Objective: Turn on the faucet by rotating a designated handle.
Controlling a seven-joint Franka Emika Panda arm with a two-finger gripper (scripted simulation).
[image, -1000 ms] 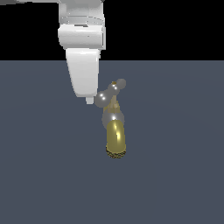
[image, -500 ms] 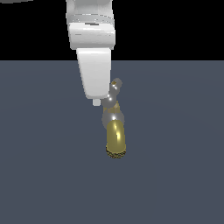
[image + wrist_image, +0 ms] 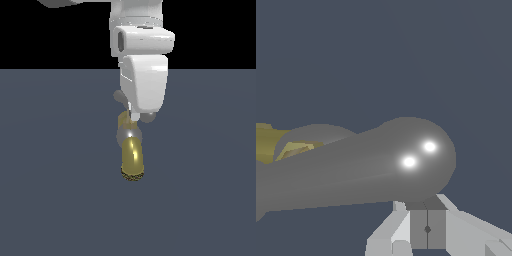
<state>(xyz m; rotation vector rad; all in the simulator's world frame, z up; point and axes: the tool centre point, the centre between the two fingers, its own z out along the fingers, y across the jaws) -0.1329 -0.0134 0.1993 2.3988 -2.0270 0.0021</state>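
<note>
The faucet has a gold-brass curved spout (image 3: 132,157) and a silver collar (image 3: 128,134), and it stands on the dark floor in the middle of the exterior view. The handle is a silver crossbar; one bulb (image 3: 119,96) shows at the exterior view's left of my hand and the other bulb (image 3: 148,117) at its lower right. My gripper (image 3: 134,116) hangs right in front of the crossbar and hides its middle. In the wrist view the gripper (image 3: 427,220) is shut, its fingers together against a large silver bulb (image 3: 411,160). A bit of gold spout (image 3: 271,142) shows behind it.
The white arm and hand (image 3: 144,75) come down from the top of the exterior view and cover the faucet's top. A flat dark grey floor (image 3: 50,200) lies all around the faucet.
My hand has moved toward the exterior view's right, across the faucet's top. The crossbar has turned with it: the bulb that stood low at the left is now at the lower right, under the hand.
</note>
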